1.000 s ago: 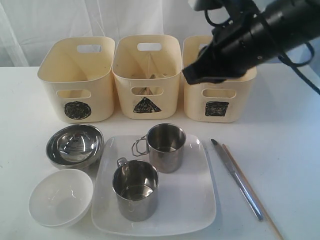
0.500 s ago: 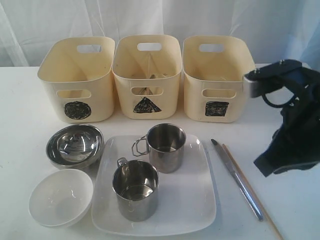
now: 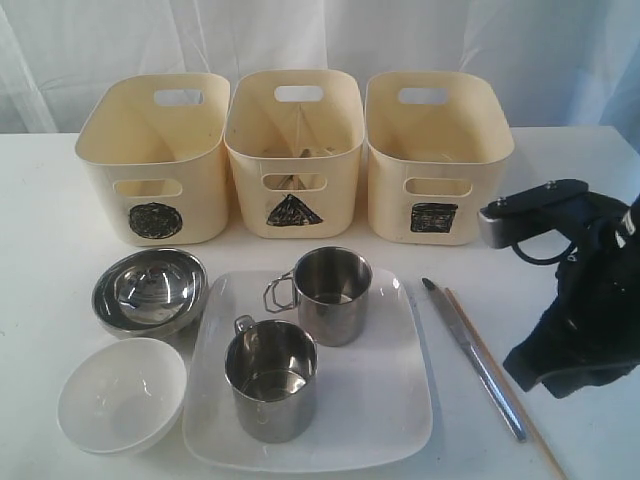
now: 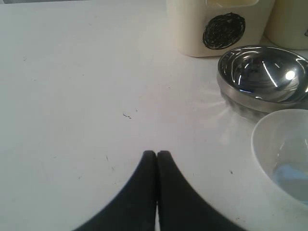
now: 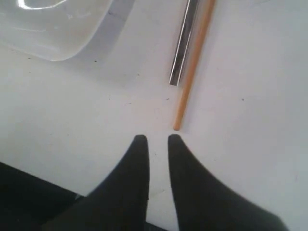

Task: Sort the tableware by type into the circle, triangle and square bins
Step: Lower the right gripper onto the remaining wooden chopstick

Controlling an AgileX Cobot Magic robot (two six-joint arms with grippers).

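Two steel mugs [image 3: 333, 293] [image 3: 272, 378] stand on the large white square plate [image 3: 385, 405]. To its left sit a steel bowl [image 3: 150, 290] and a small white bowl [image 3: 122, 393]. To its right lie a steel cutlery piece [image 3: 475, 357] and a wooden chopstick [image 3: 505, 385]. My right gripper [image 3: 525, 365] hangs low just right of them. In its wrist view it [image 5: 156, 138] is slightly open and empty, with the chopstick's end [image 5: 178, 122] just ahead of one fingertip and the cutlery [image 5: 184, 43] beyond. My left gripper [image 4: 157, 153] is shut over bare table, apart from the steel bowl [image 4: 262, 79] and white bowl [image 4: 284, 154].
Three cream bins stand in a row at the back: circle [image 3: 150, 165], triangle [image 3: 292, 150] and square [image 3: 435, 155]. Pale wooden pieces show inside the triangle bin. The circle bin [image 4: 216, 29] also shows in the left wrist view. The plate's rim [image 5: 57, 33] lies near the right gripper.
My right arm has swung from above the square bin down to the table's right side, and now sits a little lower beside the cutlery and chopstick. The tableware has not moved.
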